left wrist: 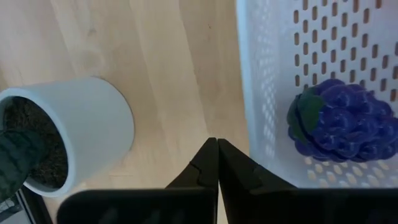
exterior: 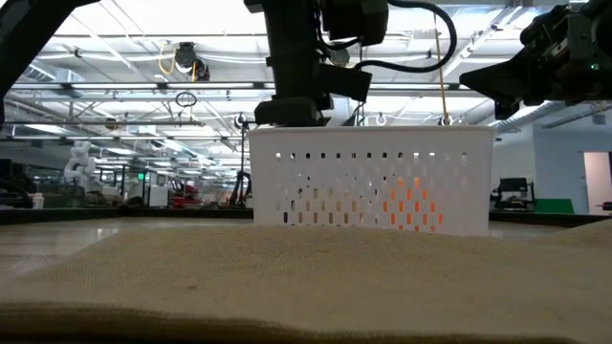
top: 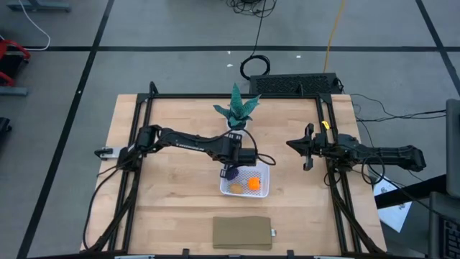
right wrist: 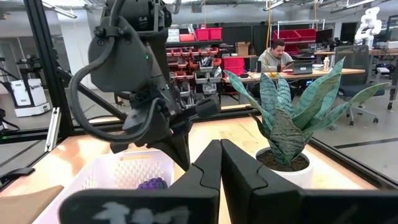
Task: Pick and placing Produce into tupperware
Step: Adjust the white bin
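The white tupperware (top: 245,180) stands on the table's middle. All three produce pieces lie in it: the dark purple lump (top: 230,173) in its far-left corner, the bright orange ball (top: 254,184) and the tan-orange piece (top: 237,188) nearer. In the left wrist view the purple lump (left wrist: 339,124) rests on the dotted bottom against the tupperware's wall (left wrist: 255,93). My left gripper (left wrist: 217,149) is shut and empty, above that wall's outer side by the far-left corner (top: 230,164). My right gripper (right wrist: 219,155) is shut and empty, waiting over the table's right part (top: 307,152).
A green spiky plant in a white pot (top: 237,115) stands just beyond the tupperware, close to my left gripper; the pot (left wrist: 74,134) shows beside the fingers. A flat tan-brown pad (top: 242,232) lies near the near edge. A person sits at a desk (right wrist: 277,56) in the room behind.
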Motion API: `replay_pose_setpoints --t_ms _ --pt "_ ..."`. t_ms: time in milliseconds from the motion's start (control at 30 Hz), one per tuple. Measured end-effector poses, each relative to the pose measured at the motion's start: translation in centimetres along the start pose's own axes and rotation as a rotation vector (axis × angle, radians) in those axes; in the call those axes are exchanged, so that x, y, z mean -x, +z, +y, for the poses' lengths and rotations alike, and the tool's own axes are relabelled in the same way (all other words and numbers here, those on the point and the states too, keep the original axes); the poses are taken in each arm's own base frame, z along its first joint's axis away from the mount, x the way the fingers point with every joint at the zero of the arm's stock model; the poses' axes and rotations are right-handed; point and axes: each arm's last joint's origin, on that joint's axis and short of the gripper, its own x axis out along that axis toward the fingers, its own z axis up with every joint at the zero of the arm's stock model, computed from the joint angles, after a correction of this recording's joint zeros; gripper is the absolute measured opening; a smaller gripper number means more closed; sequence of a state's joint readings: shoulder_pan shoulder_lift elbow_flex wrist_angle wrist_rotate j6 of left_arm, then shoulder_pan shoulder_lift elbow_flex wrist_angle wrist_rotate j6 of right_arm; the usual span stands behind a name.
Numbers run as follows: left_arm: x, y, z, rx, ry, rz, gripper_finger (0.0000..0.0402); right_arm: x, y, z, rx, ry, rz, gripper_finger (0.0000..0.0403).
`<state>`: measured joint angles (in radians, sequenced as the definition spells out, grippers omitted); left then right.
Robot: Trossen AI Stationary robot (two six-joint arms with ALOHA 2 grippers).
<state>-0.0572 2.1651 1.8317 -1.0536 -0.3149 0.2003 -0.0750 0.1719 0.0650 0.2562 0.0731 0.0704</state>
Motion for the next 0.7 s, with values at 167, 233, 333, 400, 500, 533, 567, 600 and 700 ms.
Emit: replay_pose_setpoints --t_ms 167,233,333,400,500,533,567,600,700 --pt "0.14 -0.08 -0.47 -0.011 -0.012 0.012 0.0004 0.0 0.0 0.0 0.0 0.0 0.0 0.0" --pt "0.17 -0.05 -0.59 -0.011 -0.016 0.011 0.0002 0.0 0.0 0.0 0.0 0.0 0.0 0.0" --pt "0.18 -0.05 -0.61 -0.007 -0.014 0.011 0.0007 0.0 0.0 0.0 0.0 0.0 0.0 0.0" --pt "0.18 -0.06 -0.55 -0.009 0.007 0.015 0.0009 0.0 0.0 0.0 0.0 0.0 0.0 0.0" --pt "0.18 -0.06 -0.53 -0.018 0.014 0.016 0.0004 0.0 0.0 0.0 0.0 0.0 0.0 0.0" --pt "0.18 -0.06 -0.55 -0.018 0.009 0.016 0.0002 0.0 0.0 0.0 0.0 0.0 0.0 0.0" --pt "0.18 -0.06 -0.57 -0.018 -0.001 0.014 0.0002 0.0 0.0 0.0 0.0 0.0 0.0 0.0" --pt "0.18 -0.05 -0.58 -0.018 -0.004 0.013 0.0003 0.0 0.0 0.0 0.0 0.0 0.0 0.0" --pt "0.18 -0.04 -0.57 -0.017 0.0 0.012 0.0009 0.0 0.0 0.0 0.0 0.0 0.0 0.0"
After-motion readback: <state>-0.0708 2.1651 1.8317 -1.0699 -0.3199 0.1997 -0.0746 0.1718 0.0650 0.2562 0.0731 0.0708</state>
